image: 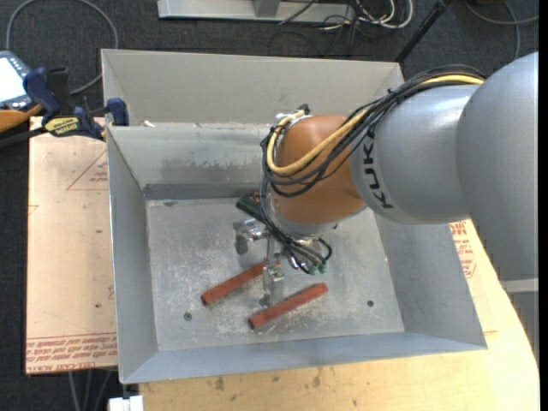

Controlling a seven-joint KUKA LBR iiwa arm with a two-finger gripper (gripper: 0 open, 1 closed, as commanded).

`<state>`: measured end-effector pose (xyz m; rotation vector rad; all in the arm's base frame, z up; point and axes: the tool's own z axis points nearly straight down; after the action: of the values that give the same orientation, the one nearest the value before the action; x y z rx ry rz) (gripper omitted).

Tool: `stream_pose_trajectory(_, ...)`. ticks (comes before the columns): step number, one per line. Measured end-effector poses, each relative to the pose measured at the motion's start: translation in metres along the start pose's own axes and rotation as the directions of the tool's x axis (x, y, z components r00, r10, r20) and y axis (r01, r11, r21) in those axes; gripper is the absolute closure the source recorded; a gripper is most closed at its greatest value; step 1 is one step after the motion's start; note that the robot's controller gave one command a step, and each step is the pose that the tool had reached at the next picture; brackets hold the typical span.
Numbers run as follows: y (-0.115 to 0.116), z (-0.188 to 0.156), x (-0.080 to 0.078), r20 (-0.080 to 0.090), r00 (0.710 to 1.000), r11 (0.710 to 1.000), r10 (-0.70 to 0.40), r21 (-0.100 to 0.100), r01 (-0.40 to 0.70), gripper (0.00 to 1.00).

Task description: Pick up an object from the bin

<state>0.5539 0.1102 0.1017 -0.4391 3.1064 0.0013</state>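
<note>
my gripper point(272, 288): low over the floor near the middle of the bin point(128, 229), pointing down into the gap between two reddish-brown sticks.
my jaws: i cannot tell whether they are released or clenched; my wrist hides too much, and nothing shows plainly between them.
left stick point(233, 285): lies flat on the floor, slanting up to the right, its upper end just beside my tip.
right stick point(288, 306): lies flat, nearly parallel to the first and nearer the front wall; my tip comes down just beside its left half.
task's thing: i judge it is one of these two sticks, but i cannot say which; i am between them, round neither.
risk one: clenching here may catch only air, since i stand in the gap and not astride a stick.
risk two: both look slim and round, so a pinch taken near an end could let the stick swing, roll or slip out.
risk three: the sticks lie near each other, so i might nudge one while taking the other.
walls: sloping grey metal, well apart from both sticks; i judge they do not hinder me.
in the way: my own orange cover point(312, 169) and cables point(304, 259) sit above and behind the spot but leave my tip in sight.
</note>
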Motion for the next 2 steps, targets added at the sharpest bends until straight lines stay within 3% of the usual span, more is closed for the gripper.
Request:
stream_pose_trajectory(1, -0.025, -0.009, -0.001, -0.002, 0.997, 0.997, -0.073, 0.000, 0.073, 0.00)
stream_pose_trajectory(2, -0.025, 0.034, -0.019, -0.004, 0.995, 0.995, -0.103, -0.002, 0.103, 0.00)
